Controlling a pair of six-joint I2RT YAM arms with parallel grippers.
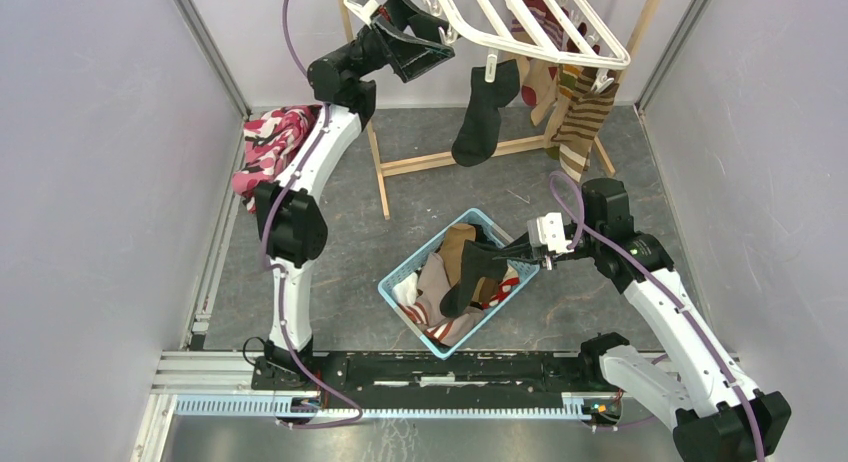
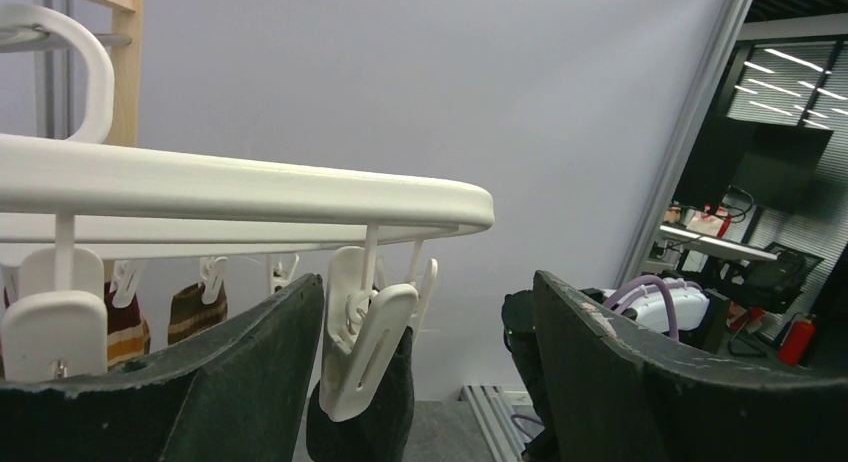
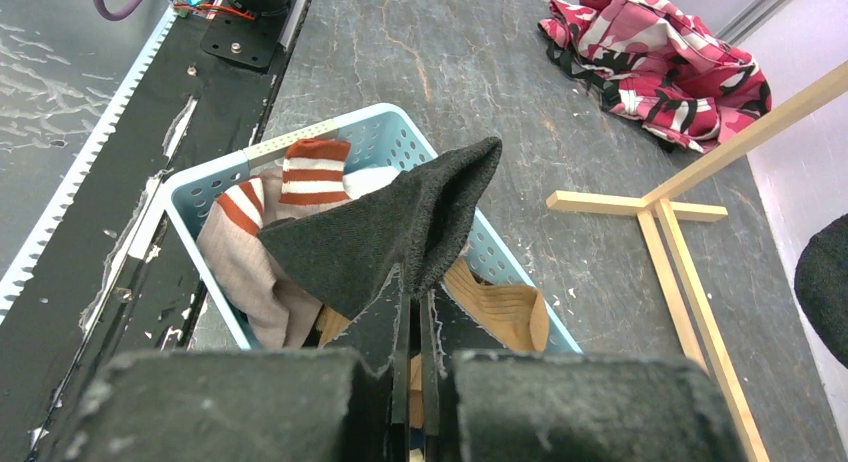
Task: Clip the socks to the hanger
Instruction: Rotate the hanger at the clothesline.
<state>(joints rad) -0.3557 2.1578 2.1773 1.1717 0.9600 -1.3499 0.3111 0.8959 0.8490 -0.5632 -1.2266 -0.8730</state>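
A grey, scuffed table (image 1: 340, 232) boxed in by pale lilac walls fills my overhead view. At the far edge the white hanger (image 2: 250, 187) sits above a wooden stand (image 1: 440, 162), with a hung black sock (image 1: 483, 112) dangling from a clip (image 2: 365, 332) at its near-left corner and brown striped socks (image 1: 585, 117) clipped farther right. My left gripper (image 1: 425, 44) is raised to that corner, jaws spread wide and holding nothing. On the left wrist camera the clip and the dark sock top sit between the two fingers (image 2: 640, 382), nearer the one on the left of that view, though I cannot tell whether finger and clip touch. Near the middle of the table a light blue basket (image 1: 400, 287) holds more socks, among them a grey sock with a red-white striped cuff (image 3: 300, 177) and a tan sock (image 3: 500, 317). My right gripper (image 1: 518, 254) reaches over the basket's right side, its jaws closed tight on one end of a loose black sock (image 1: 465, 277). The right wrist camera shows the fabric pinched there and fanning out above the basket. A pink, red and black patterned cloth (image 1: 268, 142) lies bunched by the left wall, beside the left arm.
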